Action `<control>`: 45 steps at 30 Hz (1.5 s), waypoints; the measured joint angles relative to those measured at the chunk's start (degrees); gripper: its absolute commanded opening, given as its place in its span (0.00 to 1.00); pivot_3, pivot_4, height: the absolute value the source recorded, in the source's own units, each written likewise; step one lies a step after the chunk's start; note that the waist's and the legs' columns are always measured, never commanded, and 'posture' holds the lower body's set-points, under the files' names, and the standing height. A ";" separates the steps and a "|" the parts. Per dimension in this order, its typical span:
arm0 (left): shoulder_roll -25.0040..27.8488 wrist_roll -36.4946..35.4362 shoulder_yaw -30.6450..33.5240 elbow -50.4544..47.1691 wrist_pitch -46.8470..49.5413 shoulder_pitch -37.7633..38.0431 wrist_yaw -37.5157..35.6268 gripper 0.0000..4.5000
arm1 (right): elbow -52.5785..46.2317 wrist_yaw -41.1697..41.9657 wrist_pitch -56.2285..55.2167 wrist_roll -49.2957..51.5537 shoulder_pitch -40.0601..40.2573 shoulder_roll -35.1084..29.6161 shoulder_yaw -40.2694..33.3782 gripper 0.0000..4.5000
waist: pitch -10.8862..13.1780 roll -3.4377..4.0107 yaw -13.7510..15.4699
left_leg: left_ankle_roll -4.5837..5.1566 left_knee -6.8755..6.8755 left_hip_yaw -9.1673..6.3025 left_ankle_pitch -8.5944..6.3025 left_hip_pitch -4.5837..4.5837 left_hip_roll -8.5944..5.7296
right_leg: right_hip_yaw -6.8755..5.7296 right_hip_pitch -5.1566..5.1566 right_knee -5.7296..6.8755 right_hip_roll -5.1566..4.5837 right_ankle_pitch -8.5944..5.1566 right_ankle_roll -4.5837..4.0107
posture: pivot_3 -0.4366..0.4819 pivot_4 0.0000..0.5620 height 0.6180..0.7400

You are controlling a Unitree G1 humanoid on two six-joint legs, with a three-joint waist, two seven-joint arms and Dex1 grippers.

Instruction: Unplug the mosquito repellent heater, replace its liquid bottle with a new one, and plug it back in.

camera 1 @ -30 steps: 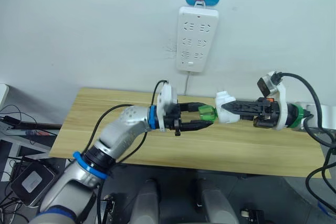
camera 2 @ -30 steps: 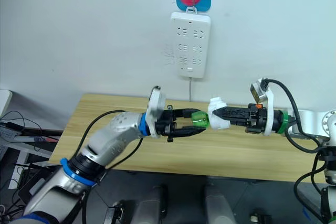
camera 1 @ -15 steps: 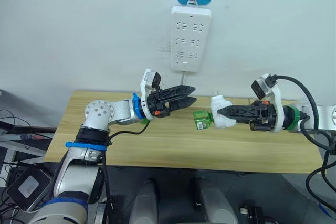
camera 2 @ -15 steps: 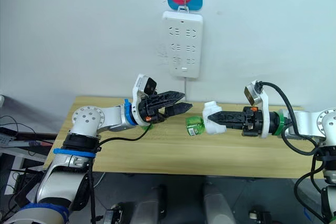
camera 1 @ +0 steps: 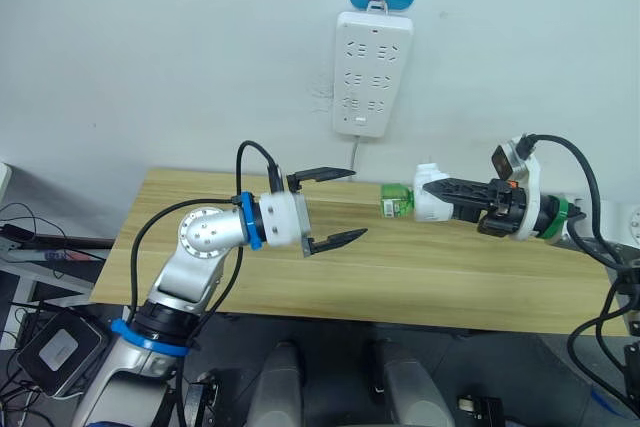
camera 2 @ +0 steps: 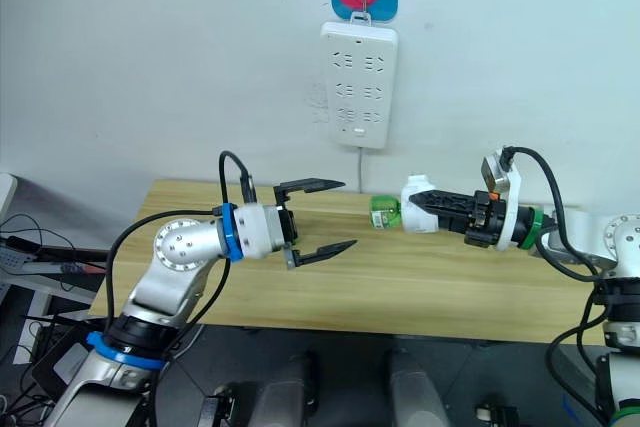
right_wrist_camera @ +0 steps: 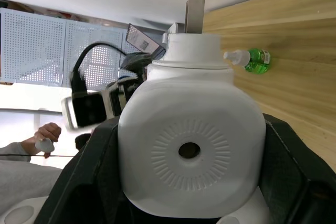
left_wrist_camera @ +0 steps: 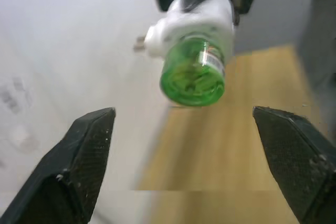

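Your left gripper point(camera 1: 328, 206), fingers wide apart, faces the liquid bottle point(left_wrist_camera: 192, 76) straight ahead, base toward you (well apart). The right gripper point(camera 1: 447, 195) is clamped on the mosquito repellent heater point(camera 1: 431, 193), bottle axis along your approach line.

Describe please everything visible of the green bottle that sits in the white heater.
The liquid bottle is small, round, translucent green plastic with a printed label. It lies sideways, its neck end in the white mosquito repellent heater, base toward the open left gripper, which does not touch it. The right gripper holds the heater above the wooden table.
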 measured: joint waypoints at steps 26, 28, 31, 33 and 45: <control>-4.62 32.41 -3.27 23.24 -36.38 -13.06 28.33 0.52 | -2.17 -0.27 2.36 -0.02 -0.92 2.35 0.20 0.67 | 0.00 0.00 0.09 | 0.01 0.05 -0.13 0.00 -0.05 0.05 | -0.14 -0.02 0.23 0.02 0.02 0.01 | 0.43 0.49 1.00; -4.30 31.36 -4.10 23.80 -36.40 -13.33 28.32 0.51 | -2.19 -0.26 2.34 -0.02 -0.91 2.35 0.20 0.67 | 0.00 0.00 0.08 | 0.01 0.05 -0.13 0.00 -0.05 0.05 | -0.14 -0.02 0.23 0.03 0.02 0.01 | 0.43 0.49 1.00; -3.07 22.53 -7.91 23.90 -34.03 -12.95 24.30 0.51 | -2.50 -0.11 2.60 -0.07 -0.81 2.31 0.30 0.67 | 0.00 0.01 0.01 | 0.01 0.05 -0.14 0.00 -0.05 0.09 | -0.15 -0.03 0.24 0.03 0.03 -0.02 | 0.43 0.49 1.00; -2.37 7.90 -11.46 18.04 -22.36 -9.97 15.52 0.51 | -3.03 0.10 2.41 -0.18 -0.67 2.01 0.49 0.67 | 0.00 0.01 -0.08 | 0.01 0.03 -0.15 0.00 -0.05 0.12 | -0.15 -0.03 0.25 0.03 0.04 -0.02 | 0.43 0.49 1.00; 6.84 -90.74 -4.02 4.30 90.28 -12.51 8.92 0.51 | -8.71 6.10 2.13 1.74 -2.14 0.00 3.19 0.67 | 0.11 0.11 -1.67 | 0.03 0.14 -0.63 0.01 -0.01 0.11 | -0.57 0.06 0.36 0.21 -0.10 0.14 | 0.43 0.49 1.00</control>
